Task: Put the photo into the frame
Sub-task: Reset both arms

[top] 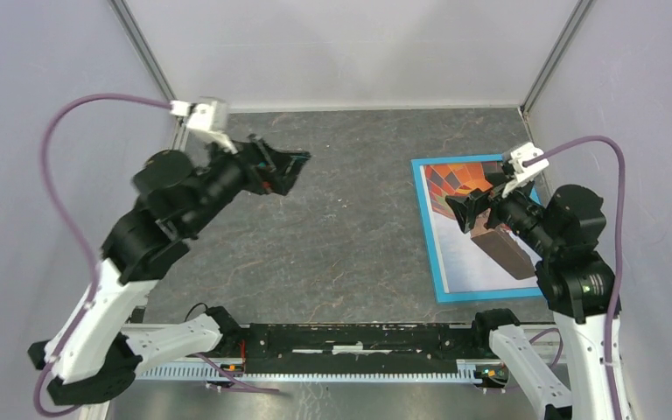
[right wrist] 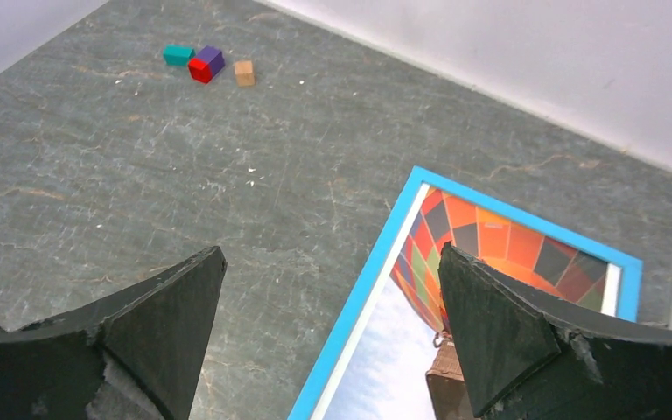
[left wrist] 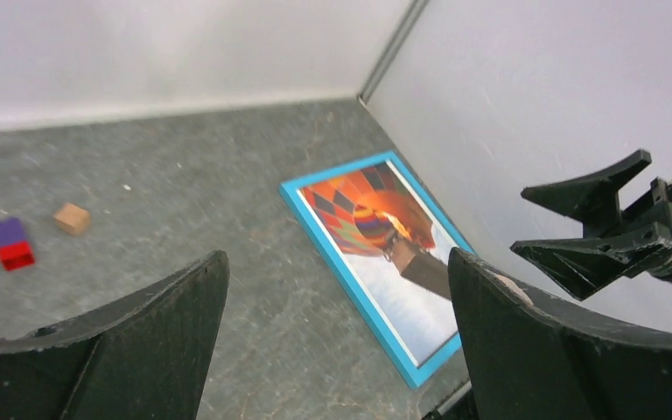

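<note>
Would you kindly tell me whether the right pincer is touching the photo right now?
Apart. The left wrist view shows the open right pincer raised in front of the wall, with a clear gap to the photo lying flat below it.

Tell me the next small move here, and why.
Probably draw the right gripper up and back, clear of the table. The orange-and-red hot-air-balloon photo already lies flat inside the thin light-blue rectangular frame, with blue border along its visible sides, and the fingers hang open and empty above it.
</note>
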You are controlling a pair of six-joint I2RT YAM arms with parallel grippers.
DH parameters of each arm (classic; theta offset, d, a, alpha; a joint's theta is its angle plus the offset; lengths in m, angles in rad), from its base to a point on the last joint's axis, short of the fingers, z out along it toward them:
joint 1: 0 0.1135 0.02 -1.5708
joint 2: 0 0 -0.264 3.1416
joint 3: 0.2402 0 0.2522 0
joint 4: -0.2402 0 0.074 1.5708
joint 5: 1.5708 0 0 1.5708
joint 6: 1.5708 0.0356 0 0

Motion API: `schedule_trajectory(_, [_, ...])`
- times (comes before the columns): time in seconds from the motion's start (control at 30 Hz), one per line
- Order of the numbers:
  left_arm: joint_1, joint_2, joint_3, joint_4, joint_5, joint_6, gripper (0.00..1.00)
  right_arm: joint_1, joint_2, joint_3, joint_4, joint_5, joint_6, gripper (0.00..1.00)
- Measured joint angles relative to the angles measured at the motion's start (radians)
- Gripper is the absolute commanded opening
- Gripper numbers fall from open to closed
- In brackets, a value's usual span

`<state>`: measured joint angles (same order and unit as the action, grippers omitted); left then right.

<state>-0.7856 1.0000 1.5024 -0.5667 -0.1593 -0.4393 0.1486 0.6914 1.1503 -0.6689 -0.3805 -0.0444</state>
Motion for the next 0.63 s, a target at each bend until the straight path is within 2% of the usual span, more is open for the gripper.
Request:
schedule_trajectory(0.27, [0.0,-0.165,0.061,-0.077,-0.147,0.072,1.0,0.0,-0.097,0.019,0.02,0.047,-0.01,0.98])
schedule_trajectory(0.63, [0.0,-0.202,0.071,-0.109,-0.232,0.151,1.0,0.0,-0.232,-0.071,0.162,0.09,0.019,0.98])
